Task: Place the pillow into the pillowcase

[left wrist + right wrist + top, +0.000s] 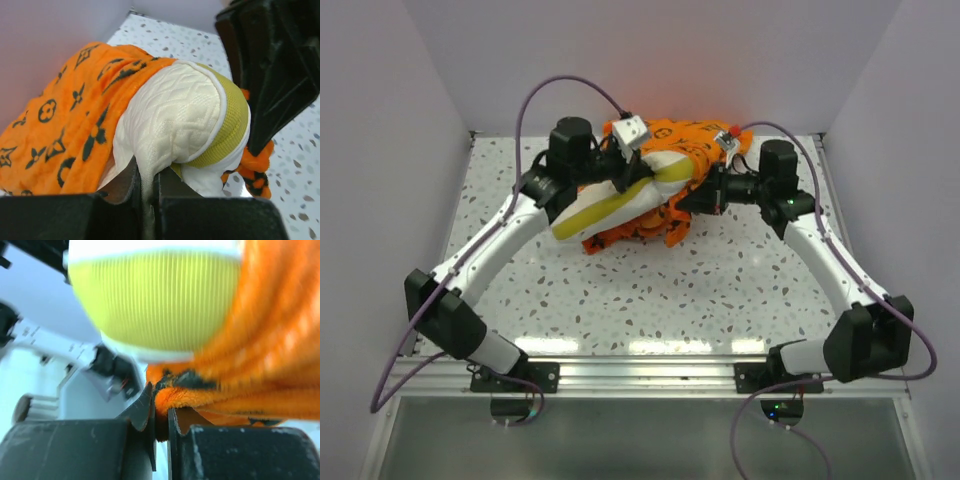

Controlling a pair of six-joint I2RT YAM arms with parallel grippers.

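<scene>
Speckled worktop (pixel 720 290), upper centre of frame: pillow (pixel 620 200) sits half inside pillowcase (pixel 685 135). Your left end effector (pixel 147 182) pinches pillow fabric, steadying it. Your right end effector (pixel 160 415) is clamped on the orange hem, likely to draw it over.

The pillow (pixel 175 115) is cream cloth quilted in raised relief, with a ribbed yellow band. The pillowcase (pixel 60 125) is fuzzy orange plush. The worktop (pixel 700 290) is smooth, speckled, faintly glossy. The right hand (pixel 161 407) is scuffed matt black.
</scene>
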